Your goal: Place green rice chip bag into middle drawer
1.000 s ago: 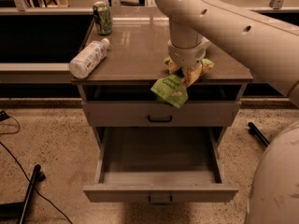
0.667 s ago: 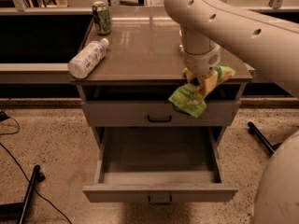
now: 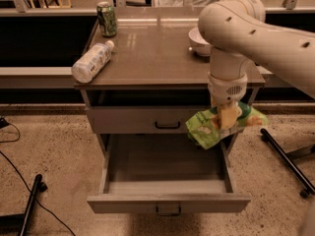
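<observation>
1. The gripper (image 3: pixel 227 118) hangs off the wrist just in front of the table's (image 3: pixel 157 48) right front edge. It sits level with the upper drawer front (image 3: pixel 147 120) and above the open drawer.
2. The jaws are closed on the green rice chip bag (image 3: pixel 203 132), pinching it around mid-length. The bag is clear of every surface and nothing else is in the grip.
3. The bag's long axis runs roughly side to side in the view and is tilted. Its left end droops lower, and its right end sticks out past the jaws.
4. The middle drawer (image 3: pixel 162 165) is pulled fully out with the tray bare. Its front panel and small loop handle are nearest the camera.
5. Key relation: the bag sits high over the drawer's right rear corner. The drooping left end looks to be over the tray, while I judge the right end to overhang the right side wall.
6. From the jaws, the tray centre lies down, to the left in the view and a bit toward the camera.
7. My call: the carry is mostly done and release is not. Next I need a shift left plus a descent so the whole bag clears the right wall before I let go.
8. Risk: dropping from here could catch the bag on the side wall or send it outside onto the floor.
9. The bottle (image 3: pixel 92 62), can (image 3: pixel 107 18) and bowl (image 3: pixel 199 41) on the table are well apart from the path.
</observation>
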`<state>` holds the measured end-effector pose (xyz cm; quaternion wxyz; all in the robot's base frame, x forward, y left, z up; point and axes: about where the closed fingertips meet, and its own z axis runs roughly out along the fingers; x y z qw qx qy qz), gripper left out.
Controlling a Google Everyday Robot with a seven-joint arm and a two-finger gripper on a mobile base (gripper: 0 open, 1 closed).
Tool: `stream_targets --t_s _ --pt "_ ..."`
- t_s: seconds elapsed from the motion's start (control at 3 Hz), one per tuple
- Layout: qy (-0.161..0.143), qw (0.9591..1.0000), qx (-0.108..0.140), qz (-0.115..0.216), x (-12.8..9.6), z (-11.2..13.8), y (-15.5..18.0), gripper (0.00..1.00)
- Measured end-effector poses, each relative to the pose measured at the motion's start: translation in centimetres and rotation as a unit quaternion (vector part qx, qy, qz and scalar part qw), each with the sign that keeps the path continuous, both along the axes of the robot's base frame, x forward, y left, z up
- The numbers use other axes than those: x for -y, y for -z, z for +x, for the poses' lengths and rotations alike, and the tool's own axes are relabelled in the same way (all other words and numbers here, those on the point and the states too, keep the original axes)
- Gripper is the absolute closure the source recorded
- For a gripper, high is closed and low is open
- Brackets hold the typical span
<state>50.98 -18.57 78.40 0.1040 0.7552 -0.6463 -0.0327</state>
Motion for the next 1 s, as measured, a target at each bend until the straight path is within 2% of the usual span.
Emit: stream_targets --t_s 0.33,0.67,1.0 --pt "0.152 0.9843 0.035 0.083 -1.7 -5.2 2.4 1.0" --pt "0.175 0.98 0.047 0.083 -1.8 -4.4 3.2 1.0" --pt "0.159 0.9757 0.042 0.144 -1.6 -3.2 4.7 1.0"
